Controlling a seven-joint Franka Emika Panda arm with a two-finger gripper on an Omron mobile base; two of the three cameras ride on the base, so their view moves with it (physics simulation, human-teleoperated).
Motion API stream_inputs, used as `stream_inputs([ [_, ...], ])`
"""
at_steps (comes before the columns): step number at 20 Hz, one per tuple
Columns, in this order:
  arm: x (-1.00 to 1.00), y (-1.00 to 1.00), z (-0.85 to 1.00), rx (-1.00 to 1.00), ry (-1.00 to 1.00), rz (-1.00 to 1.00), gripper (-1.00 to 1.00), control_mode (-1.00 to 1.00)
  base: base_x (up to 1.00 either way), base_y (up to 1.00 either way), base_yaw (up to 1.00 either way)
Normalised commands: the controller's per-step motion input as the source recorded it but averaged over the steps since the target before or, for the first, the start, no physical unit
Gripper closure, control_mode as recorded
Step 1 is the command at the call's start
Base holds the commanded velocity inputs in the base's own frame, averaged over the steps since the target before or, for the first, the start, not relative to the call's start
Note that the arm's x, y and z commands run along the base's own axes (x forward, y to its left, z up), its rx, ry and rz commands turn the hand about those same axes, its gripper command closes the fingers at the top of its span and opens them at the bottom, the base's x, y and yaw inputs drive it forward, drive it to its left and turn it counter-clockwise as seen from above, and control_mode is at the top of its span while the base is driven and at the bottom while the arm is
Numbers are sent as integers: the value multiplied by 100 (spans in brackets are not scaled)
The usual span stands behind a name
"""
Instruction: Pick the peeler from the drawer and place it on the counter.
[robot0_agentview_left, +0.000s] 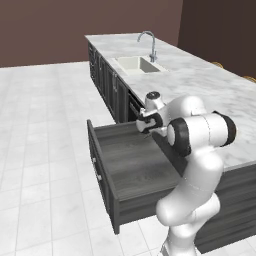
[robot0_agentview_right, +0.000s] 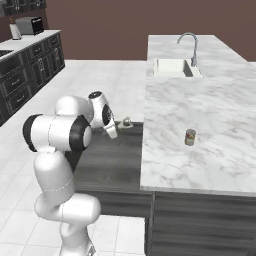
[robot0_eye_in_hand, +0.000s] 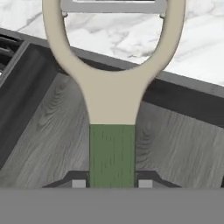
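The peeler (robot0_eye_in_hand: 112, 87) fills the hand view, its whitish forked head up and its green handle clamped between my fingertips. My gripper (robot0_eye_in_hand: 112, 183) is shut on that handle. It hovers over the far end of the open drawer (robot0_agentview_left: 135, 165), close to the edge of the white marble counter (robot0_agentview_left: 200, 80). From the right base, the gripper (robot0_agentview_right: 116, 129) holds the peeler (robot0_agentview_right: 125, 122) just left of the counter (robot0_agentview_right: 200, 110) edge, above the drawer (robot0_agentview_right: 112, 160) floor. The drawer floor (robot0_eye_in_hand: 183, 148) lies below the peeler, the counter (robot0_eye_in_hand: 131, 30) beyond its head.
A small brown-labelled jar (robot0_agentview_right: 190, 137) stands on the counter near its front. The sink (robot0_agentview_left: 140, 65) with its faucet (robot0_agentview_left: 150, 45) sits farther along the slab. The drawer's front (robot0_agentview_left: 100, 175) juts out over the tiled floor. Dark cabinets (robot0_agentview_right: 25, 70) line the far left wall.
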Motion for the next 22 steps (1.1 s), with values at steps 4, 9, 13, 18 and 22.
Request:
stream_inputs([
  [4, -91, -100, 100, 7, 3, 0, 100, -100, 0, 0, 0],
  [9, -100, -100, 71, 24, 3, -2, 100, -100, 0, 0, 0],
  [13, -92, -100, -14, 29, 2, -5, 100, -100, 0, 0, 0],
  [18, -29, -100, -56, 11, 4, 0, 100, -100, 0, 0, 0],
  [22, 4, -96, -74, 0, 6, 0, 100, -100, 0, 0, 0],
])
